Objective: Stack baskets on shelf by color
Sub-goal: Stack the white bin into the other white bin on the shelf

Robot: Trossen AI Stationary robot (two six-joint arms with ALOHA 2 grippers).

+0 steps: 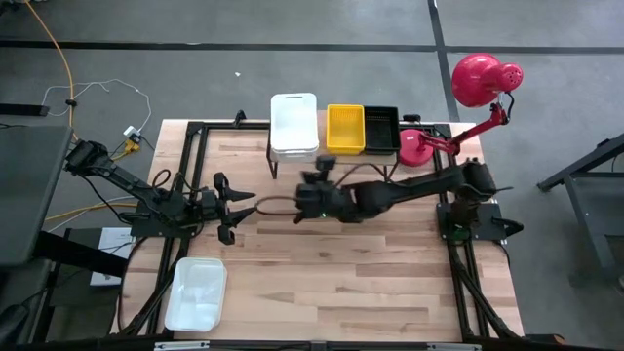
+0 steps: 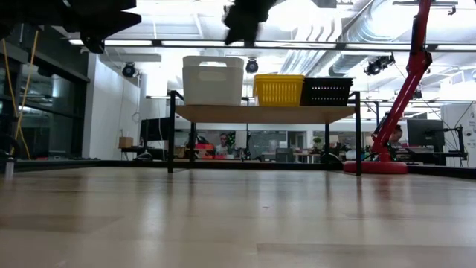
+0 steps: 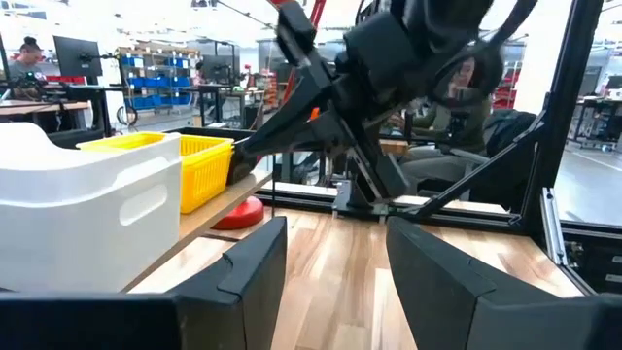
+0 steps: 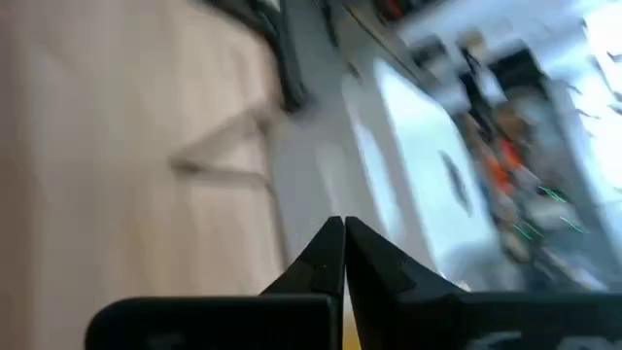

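A white basket (image 1: 196,293) lies alone on the table (image 1: 370,283) near its front left corner, well in front of the left gripper (image 1: 234,207); it looks empty. That gripper hangs over the table's left half with its jaws partly open, nothing between them. Just right of it, the right gripper (image 1: 318,177) reaches in from the right arm, its jaws pressed together and empty.

Beyond both grippers stands the shelf (image 1: 335,156) at the table's far edge. On it, left to right, sit a white basket stack (image 1: 293,124), a yellow basket (image 1: 345,129) and a black basket (image 1: 381,128), side by side; the yellow and black ones look empty. A red lamp (image 1: 444,144) stands right of the shelf.

The low view alone shows the white stack (image 2: 213,80) standing taller than the yellow (image 2: 279,89) and black (image 2: 325,91) baskets. The left wrist view shows a seated person (image 3: 457,126) beyond the table.
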